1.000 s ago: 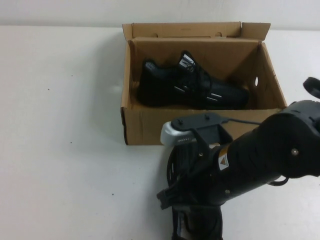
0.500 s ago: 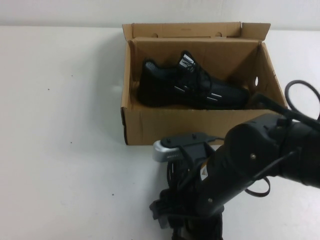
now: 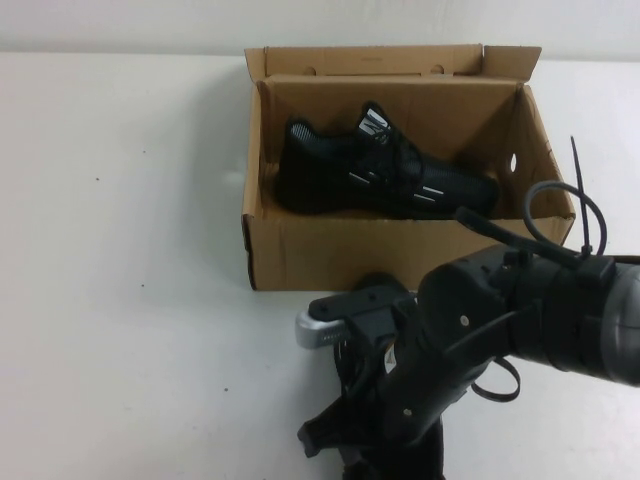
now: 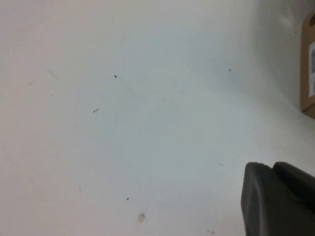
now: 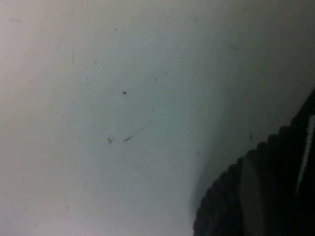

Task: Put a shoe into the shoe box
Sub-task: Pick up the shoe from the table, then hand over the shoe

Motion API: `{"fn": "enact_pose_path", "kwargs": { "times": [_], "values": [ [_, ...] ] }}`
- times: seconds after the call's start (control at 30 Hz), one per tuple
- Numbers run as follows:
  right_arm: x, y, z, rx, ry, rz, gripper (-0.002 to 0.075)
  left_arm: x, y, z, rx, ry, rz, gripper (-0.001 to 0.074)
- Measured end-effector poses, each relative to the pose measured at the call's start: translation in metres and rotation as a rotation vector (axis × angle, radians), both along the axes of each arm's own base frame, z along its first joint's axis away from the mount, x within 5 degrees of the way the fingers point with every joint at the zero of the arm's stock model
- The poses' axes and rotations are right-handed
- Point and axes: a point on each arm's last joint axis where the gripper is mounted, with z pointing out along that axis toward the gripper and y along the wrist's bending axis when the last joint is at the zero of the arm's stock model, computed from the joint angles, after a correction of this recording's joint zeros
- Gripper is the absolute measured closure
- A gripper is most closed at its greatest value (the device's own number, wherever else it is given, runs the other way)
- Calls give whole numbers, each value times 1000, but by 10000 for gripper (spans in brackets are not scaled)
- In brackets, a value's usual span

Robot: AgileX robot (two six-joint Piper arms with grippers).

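The shoe box (image 3: 300, 250) stands open at the back centre of the table. A black sneaker with a white striped tab (image 3: 380, 170) lies inside it. The shoe (image 3: 347, 358) lies on the table in front of the box, mostly hidden under my right arm (image 3: 500, 320); in the right wrist view its ridged black sole edge (image 5: 226, 201) and a white dash show. My right gripper (image 3: 345, 440) is low over this shoe at the near edge, its fingers hidden. My left gripper (image 4: 275, 201) shows only as a dark piece over bare table, out of the high view.
The white table (image 3: 130, 300) stretches left of the box and the arm. A corner of the box with a label (image 4: 309, 69) shows in the left wrist view. A black cable and zip tie (image 3: 580, 215) stick up from my right arm beside the box's right wall.
My right arm has swung down and toward the near edge, covering more of the shoe in front of the box. The box and the sneaker inside have not moved.
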Motion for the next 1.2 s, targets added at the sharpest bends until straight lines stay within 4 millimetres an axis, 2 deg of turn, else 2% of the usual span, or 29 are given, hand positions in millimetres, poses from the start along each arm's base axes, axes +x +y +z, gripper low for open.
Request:
{"fn": "enact_pose_path", "kwargs": {
  "times": [0.17, 0.27, 0.53, 0.73, 0.93, 1.2],
  "values": [
    [-2, -5, 9, -15, -33, 33, 728, 0, 0, 0, 0, 0, 0, 736],
    [-7, -13, 25, -22, -78, 89, 729, 0, -1, -1, -9, 8, -3, 736],
    [-27, -38, 88, -35, -269, 416, 730, -1, -8, 0, 22, 4, -123, 736],
    [-38, -64, 118, -130, -447, 677, 730, 1, -17, 6, 16, -80, -238, 736],
    [-40, -82, 134, -239, -589, 770, 730, 8, -26, 9, 19, -107, -349, 736],
    [-41, -85, 140, -244, -640, 780, 730, 41, -52, 5, -161, 2, -579, 736]
  ]
}}
